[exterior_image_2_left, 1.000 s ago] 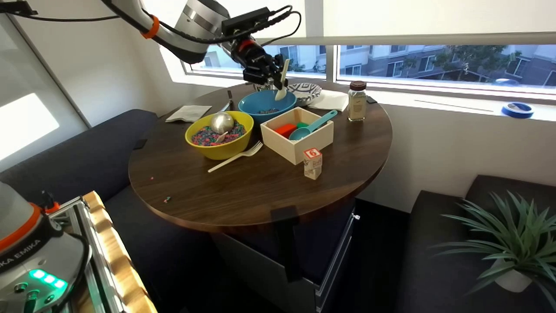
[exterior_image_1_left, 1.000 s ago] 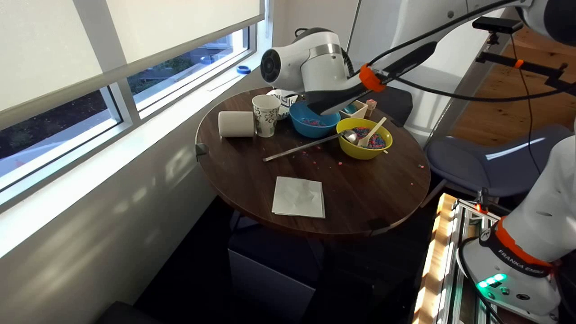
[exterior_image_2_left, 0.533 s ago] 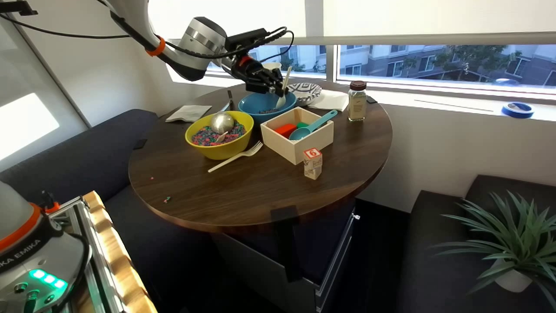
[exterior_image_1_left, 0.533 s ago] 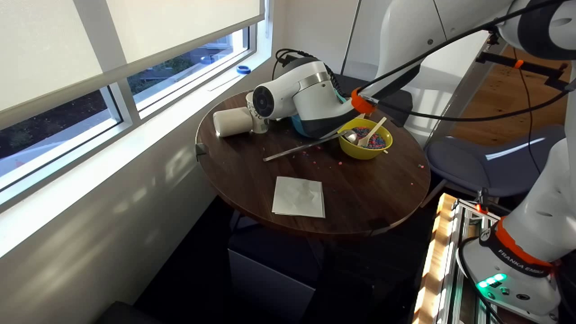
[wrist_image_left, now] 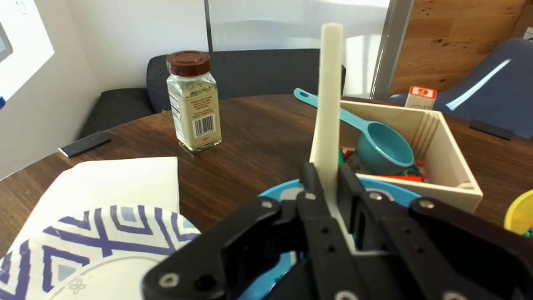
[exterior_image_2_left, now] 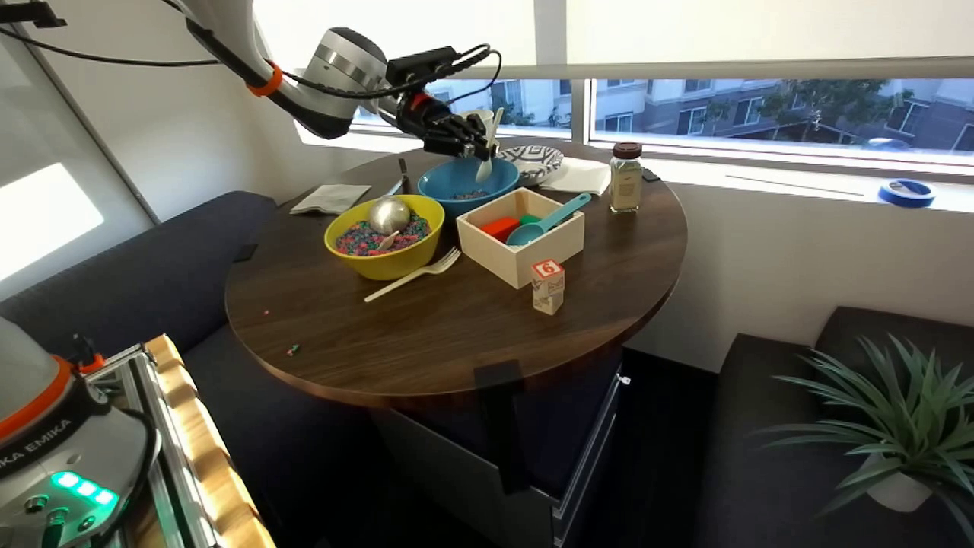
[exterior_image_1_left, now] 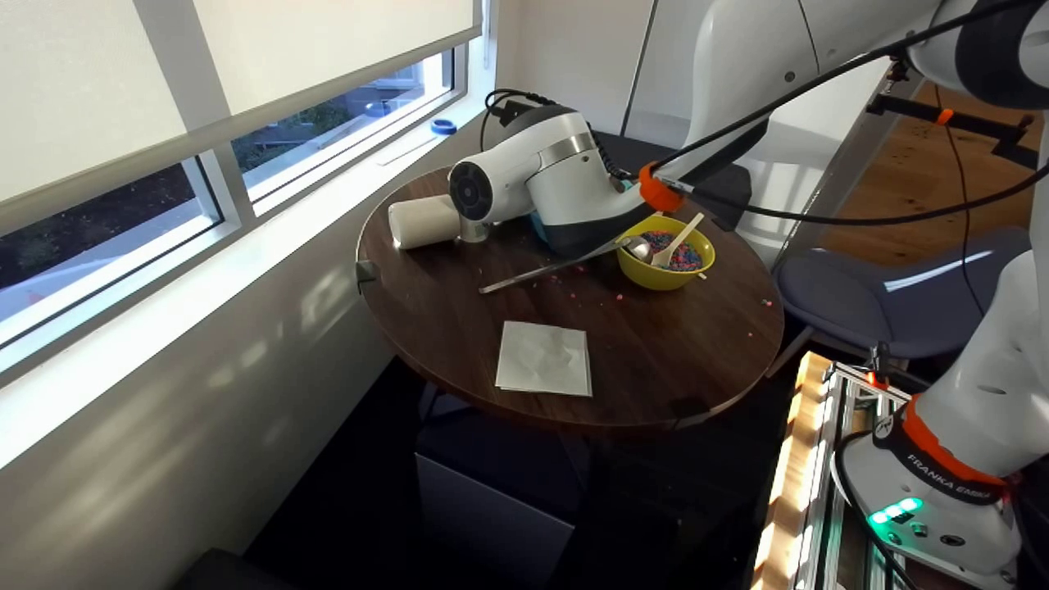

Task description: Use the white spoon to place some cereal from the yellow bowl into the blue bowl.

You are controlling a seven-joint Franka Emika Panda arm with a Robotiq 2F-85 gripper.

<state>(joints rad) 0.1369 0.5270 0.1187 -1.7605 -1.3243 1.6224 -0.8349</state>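
My gripper [wrist_image_left: 327, 168] is shut on the handle of the white spoon [wrist_image_left: 331, 83], which stands nearly upright between the fingers. In an exterior view, the spoon [exterior_image_2_left: 484, 170] has its head down over the blue bowl [exterior_image_2_left: 449, 179], just inside the far rim. A little cereal lies in that bowl. The blue rim [wrist_image_left: 272, 189] also shows below the fingers in the wrist view. The arm hides most of the blue bowl [exterior_image_1_left: 538, 225] in an exterior view. The yellow bowl [exterior_image_2_left: 384, 266] beside it holds much cereal, a metal ladle [exterior_image_2_left: 389, 215] and another pale spoon [exterior_image_1_left: 678, 242].
A wooden box [exterior_image_2_left: 502, 259] with a teal scoop stands against the bowls. Stacked blocks [exterior_image_2_left: 548, 285], a spice jar [exterior_image_2_left: 626, 183] and a patterned plate [exterior_image_2_left: 536, 161] are near. A white mug [exterior_image_1_left: 424, 221] lies by the window. A pale fork [exterior_image_2_left: 415, 278] lies by the yellow bowl.
My gripper lowered with the spoon towards the blue bowl and shifted towards the window. The mug and paper cup moved slightly towards the window as the arm came down.
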